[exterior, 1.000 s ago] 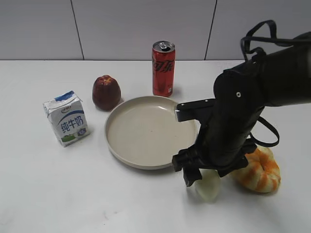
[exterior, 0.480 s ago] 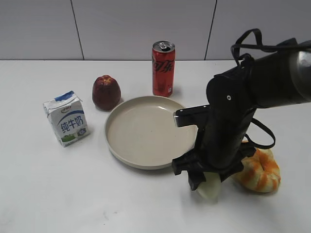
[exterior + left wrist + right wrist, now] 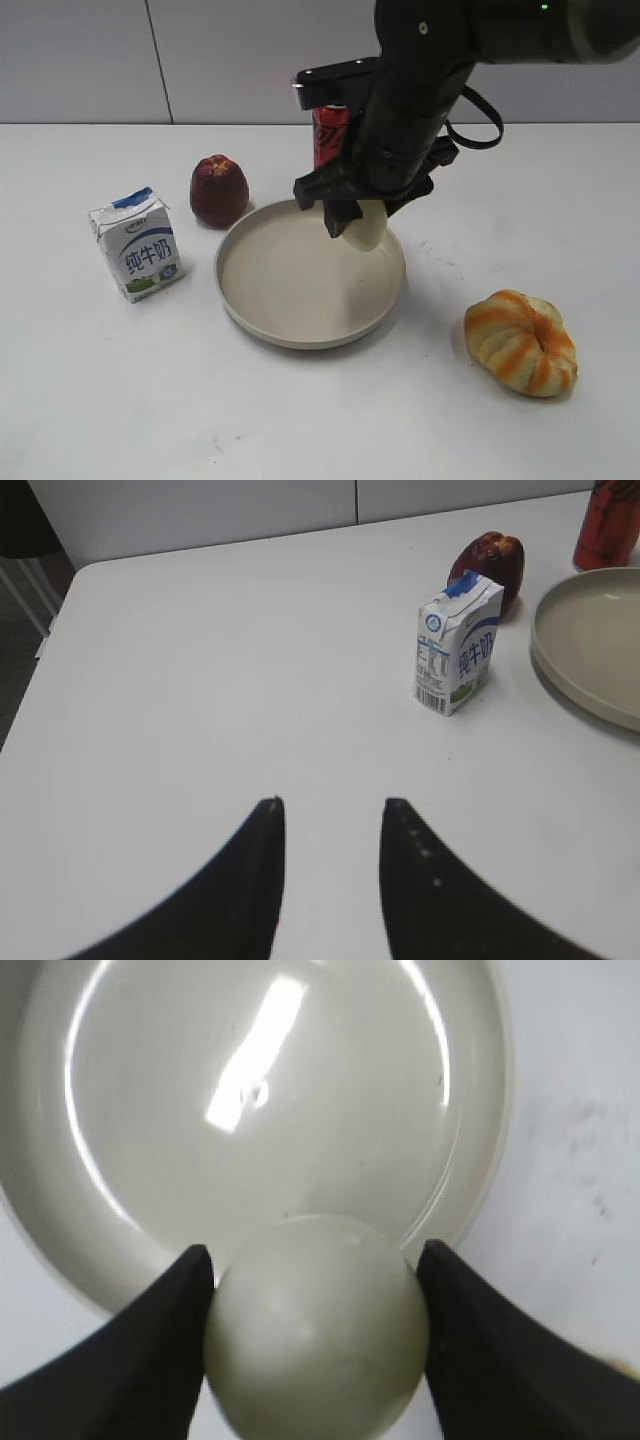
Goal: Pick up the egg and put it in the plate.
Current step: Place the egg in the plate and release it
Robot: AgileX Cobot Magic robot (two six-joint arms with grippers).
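My right gripper is shut on the pale cream egg and holds it in the air above the far right part of the beige plate. In the right wrist view the egg sits between the two black fingers, with the plate below it. My left gripper is open and empty over bare table, far to the left of the plate's edge; it does not show in the exterior view.
A milk carton stands left of the plate, a dark red apple behind it, a red cola can behind the plate, partly hidden by my arm. An orange-and-cream bread ring lies at the front right.
My right gripper has lifted the egg off the table beside the bread ring and carried it up and to the left, over the plate.
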